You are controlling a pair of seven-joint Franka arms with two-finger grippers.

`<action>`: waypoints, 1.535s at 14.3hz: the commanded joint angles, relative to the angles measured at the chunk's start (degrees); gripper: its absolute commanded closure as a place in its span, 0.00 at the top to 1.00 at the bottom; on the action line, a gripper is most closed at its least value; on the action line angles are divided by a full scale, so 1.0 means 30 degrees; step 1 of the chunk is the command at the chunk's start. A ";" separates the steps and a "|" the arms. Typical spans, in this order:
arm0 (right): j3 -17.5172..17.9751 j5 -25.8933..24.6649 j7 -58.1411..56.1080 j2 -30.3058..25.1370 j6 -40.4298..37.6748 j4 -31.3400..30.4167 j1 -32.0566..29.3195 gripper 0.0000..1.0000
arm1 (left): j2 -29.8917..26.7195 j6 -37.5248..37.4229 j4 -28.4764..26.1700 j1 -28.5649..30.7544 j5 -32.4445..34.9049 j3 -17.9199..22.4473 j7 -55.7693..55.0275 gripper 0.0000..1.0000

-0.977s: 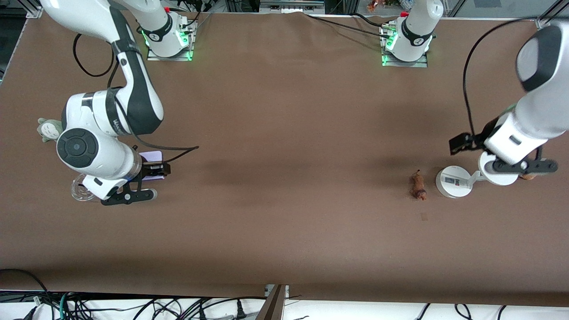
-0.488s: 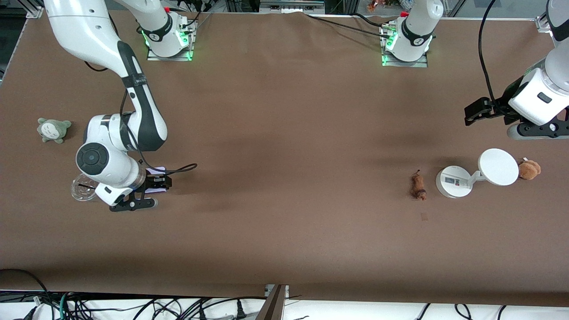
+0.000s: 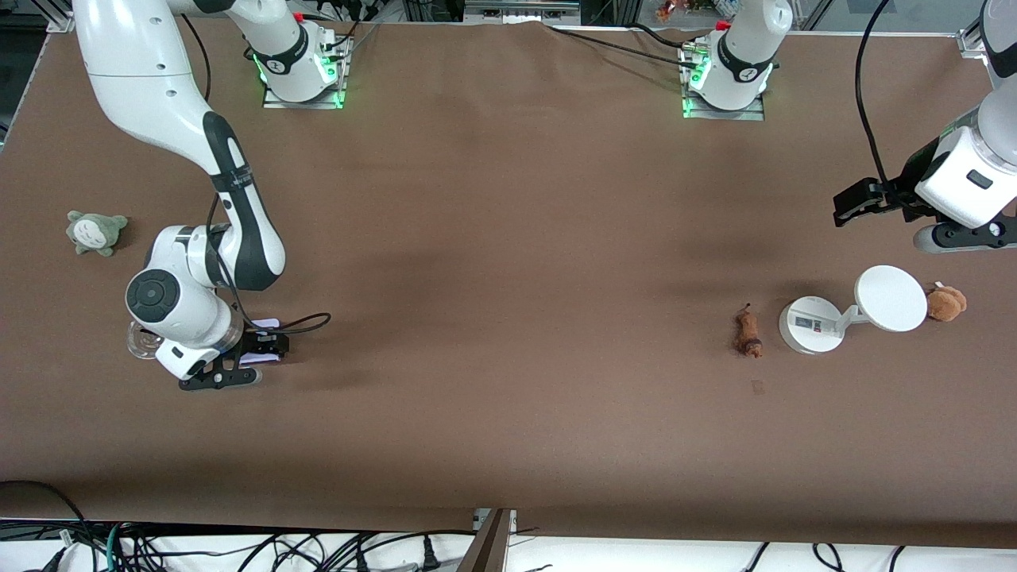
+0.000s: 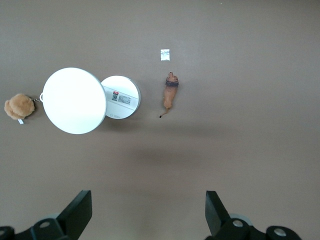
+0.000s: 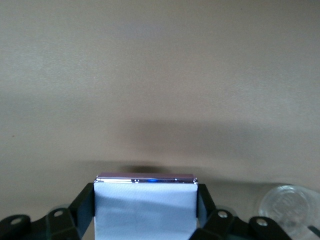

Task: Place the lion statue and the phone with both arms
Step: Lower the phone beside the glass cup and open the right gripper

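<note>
The right end effector (image 5: 145,212) clamps the phone (image 5: 145,207); the left end effector (image 4: 147,215) hovers wide above the lion statue (image 4: 171,94).

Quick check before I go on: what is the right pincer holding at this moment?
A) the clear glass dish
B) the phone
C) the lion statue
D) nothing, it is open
B: in the right wrist view the right pincer is shut on the phone, its pale slab squeezed between both fingers, while the lion statue lies on the table beside the white stand, at the left arm's end.
</note>
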 commanded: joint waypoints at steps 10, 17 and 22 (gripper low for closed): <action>0.0315 0.1111 -0.0892 0.1492 0.3400 -0.0081 -0.0318 1.00 | -0.0108 -0.1037 0.1441 0.0394 -0.0126 -0.0144 0.1038 1.00; 0.0491 0.1200 -0.0775 -0.1519 -0.1043 0.0095 -0.0141 1.00 | 0.0068 -0.1037 0.1587 0.0394 0.0285 -0.0144 0.1039 1.00; 0.0316 0.0848 -0.0746 -0.5007 -0.7510 0.1348 -0.0141 1.00 | 0.0214 -0.1037 0.1793 0.0364 0.0285 -0.0173 0.1039 1.00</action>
